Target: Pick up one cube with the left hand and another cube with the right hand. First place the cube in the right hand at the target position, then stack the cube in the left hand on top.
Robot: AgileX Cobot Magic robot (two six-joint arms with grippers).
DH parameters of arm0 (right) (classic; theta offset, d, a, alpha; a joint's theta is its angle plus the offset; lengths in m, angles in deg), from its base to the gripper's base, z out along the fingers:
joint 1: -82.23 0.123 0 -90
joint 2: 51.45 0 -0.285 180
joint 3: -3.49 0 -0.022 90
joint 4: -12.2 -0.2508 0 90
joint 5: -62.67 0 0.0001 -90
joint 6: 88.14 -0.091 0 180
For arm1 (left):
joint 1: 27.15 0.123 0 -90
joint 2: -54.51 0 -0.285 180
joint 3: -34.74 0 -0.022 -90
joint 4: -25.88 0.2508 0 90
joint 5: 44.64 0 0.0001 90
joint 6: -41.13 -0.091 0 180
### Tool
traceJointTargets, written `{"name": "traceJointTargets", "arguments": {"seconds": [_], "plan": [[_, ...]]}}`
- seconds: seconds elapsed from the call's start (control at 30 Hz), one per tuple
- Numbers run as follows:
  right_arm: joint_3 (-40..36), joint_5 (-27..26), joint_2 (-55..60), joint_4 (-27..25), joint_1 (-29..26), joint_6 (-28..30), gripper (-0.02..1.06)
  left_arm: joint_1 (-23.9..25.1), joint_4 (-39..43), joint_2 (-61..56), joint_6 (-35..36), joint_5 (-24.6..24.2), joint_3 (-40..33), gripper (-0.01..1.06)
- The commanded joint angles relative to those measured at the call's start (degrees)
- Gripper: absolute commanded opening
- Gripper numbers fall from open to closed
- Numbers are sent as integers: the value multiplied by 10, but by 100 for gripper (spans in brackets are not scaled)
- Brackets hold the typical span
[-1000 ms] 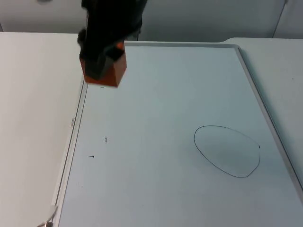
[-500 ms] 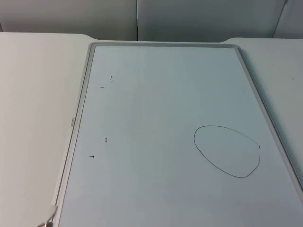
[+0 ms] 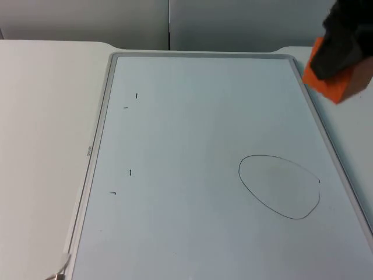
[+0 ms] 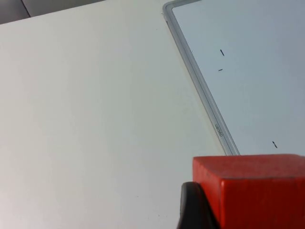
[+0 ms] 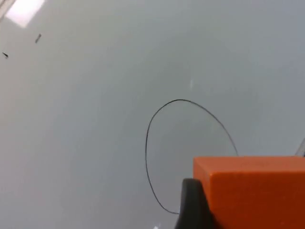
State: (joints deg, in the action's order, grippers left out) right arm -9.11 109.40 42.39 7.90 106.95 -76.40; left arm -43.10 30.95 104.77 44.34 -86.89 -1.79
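Note:
My right gripper [image 3: 337, 61] hangs over the whiteboard's far right rim, shut on an orange cube [image 3: 339, 81] held off the surface. In the right wrist view the same orange cube [image 5: 255, 191] sits against a black fingertip [image 5: 193, 205], with the hand-drawn oval target [image 5: 188, 152] below and ahead of it. The oval [image 3: 280, 186] lies on the board's right half, nearer than the cube. My left gripper [image 4: 248, 214] is shut on a red cube [image 4: 252, 188], held above the white table just left of the whiteboard's rim [image 4: 200, 86].
The whiteboard [image 3: 192, 146] covers most of the table, framed by a raised grey rim [image 3: 96, 134]. A few small pen marks [image 3: 130, 172] dot its left half. White table top [image 3: 41, 146] runs along the left, and the grey partition wall stands behind.
The right gripper, over the board's far left corner a second ago, has moved across to the far right, carrying the orange cube.

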Motion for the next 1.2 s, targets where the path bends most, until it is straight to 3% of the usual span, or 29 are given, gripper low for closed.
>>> {"name": "traceJointTargets", "arguments": {"seconds": [0.0, 0.13, 0.43, 0.73, 0.93, 1.0, 1.17], "plan": [[-41, -74, -6, -9, -3, -20, 0, -5, 2, -4, 2, 7, -1, 8], [-85, -126, -4, -11, -3, -48, 0, -5, 2, -4, 2, 7, -1, 8], [-87, -136, 80, -5, -1, -59, 0, -5, 1, -4, 2, 7, -1, 8], [-87, -202, 159, 0, 30, -78, 0, -5, 1, -4, 2, 7, -1, 8], [-109, -258, 176, 88, 51, -168, 0, -5, 1, -4, 2, 7, -1, 8], [-131, -281, 176, 101, 51, -193, 0, -5, 1, -4, 2, 7, -1, 8], [-164, -341, 176, 95, 51, -194, 0, -5, 1, -4, 2, 7, -1, 8]]}}
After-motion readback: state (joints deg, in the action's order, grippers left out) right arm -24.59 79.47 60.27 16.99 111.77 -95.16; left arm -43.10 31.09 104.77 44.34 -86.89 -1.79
